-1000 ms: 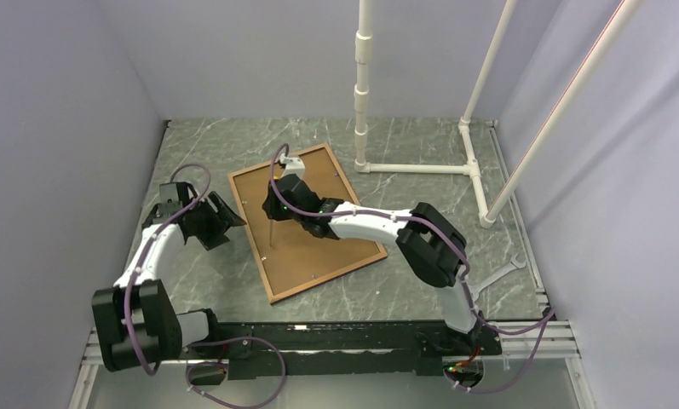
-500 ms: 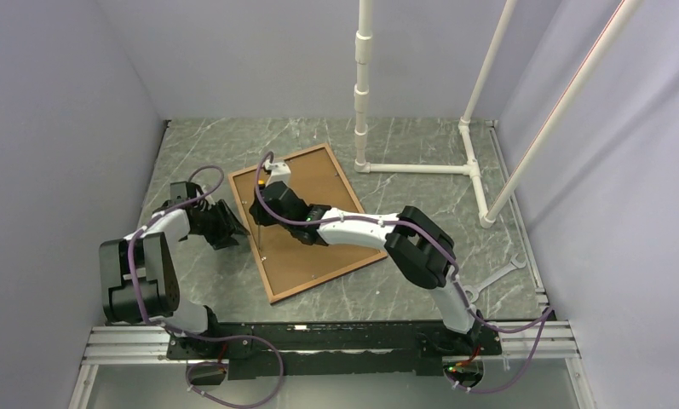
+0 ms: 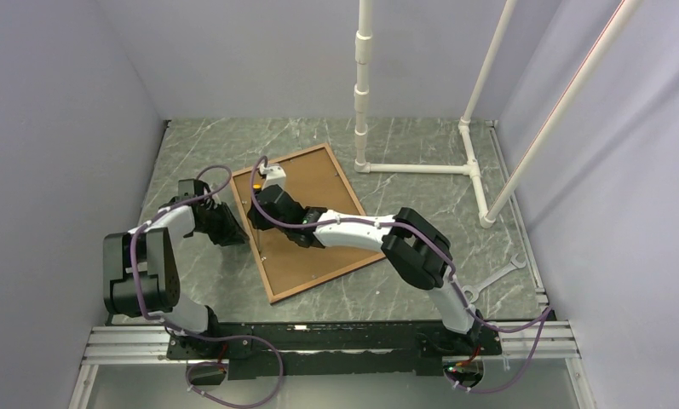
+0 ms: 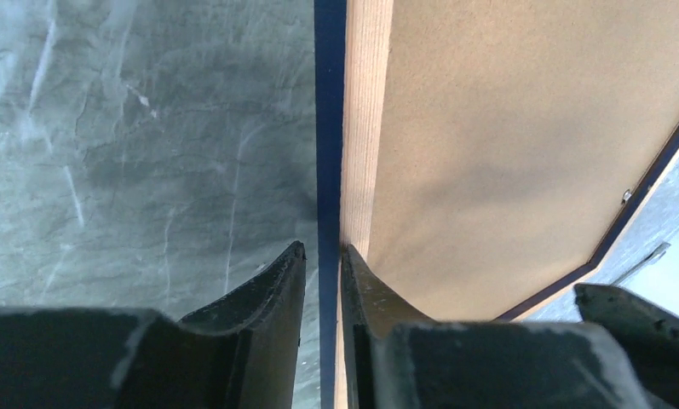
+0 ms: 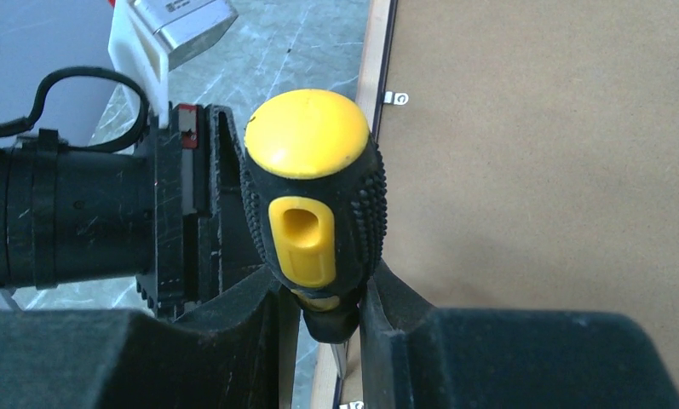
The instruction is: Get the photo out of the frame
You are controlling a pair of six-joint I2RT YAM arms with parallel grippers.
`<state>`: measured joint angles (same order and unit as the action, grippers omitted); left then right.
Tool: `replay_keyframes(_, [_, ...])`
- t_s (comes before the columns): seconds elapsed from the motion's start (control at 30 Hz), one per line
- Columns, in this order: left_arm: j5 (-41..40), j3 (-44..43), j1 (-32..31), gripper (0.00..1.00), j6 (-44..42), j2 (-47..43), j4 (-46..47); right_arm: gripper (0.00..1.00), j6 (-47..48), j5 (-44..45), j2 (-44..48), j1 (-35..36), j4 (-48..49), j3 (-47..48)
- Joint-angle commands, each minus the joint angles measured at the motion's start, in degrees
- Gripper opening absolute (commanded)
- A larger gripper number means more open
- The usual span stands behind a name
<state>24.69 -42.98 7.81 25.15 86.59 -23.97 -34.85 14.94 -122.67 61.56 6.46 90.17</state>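
Left fingers point(image 4: 295, 277) straddle the navy edge of the frame point(image 4: 330, 128), very close on both sides; pinched or just short, cannot tell. Right fingers point(image 5: 259, 336) clenched on the yellow-and-black handle of a screwdriver point(image 5: 314, 187) beside that same edge. The photo point(image 4: 532, 128) sits inside the frame, brown back up, flat on the grey worktop point(image 4: 148, 128).

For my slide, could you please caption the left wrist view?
Left fingers straddle the navy frame beside the photo's hardboard back.

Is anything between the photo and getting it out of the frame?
Yes: small metal tabs on the frame reach over the back of the photo, one beside the screwdriver in the right gripper.
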Motion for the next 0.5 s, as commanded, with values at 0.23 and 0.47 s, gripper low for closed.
replay_keyframes(0.23, [-3.02,-3.6,-2.22,0.22,-0.29,4.41,-1.96,0.0,-1.14,-2.41,1.15,1.09,-2.48,1.29])
replay_keyframes(0.47, [-3.61,-4.56,-3.23,0.23,0.34,6.58,-3.15,0.0,-0.92,-2.73,1.44,1.77,-10.39,4.21])
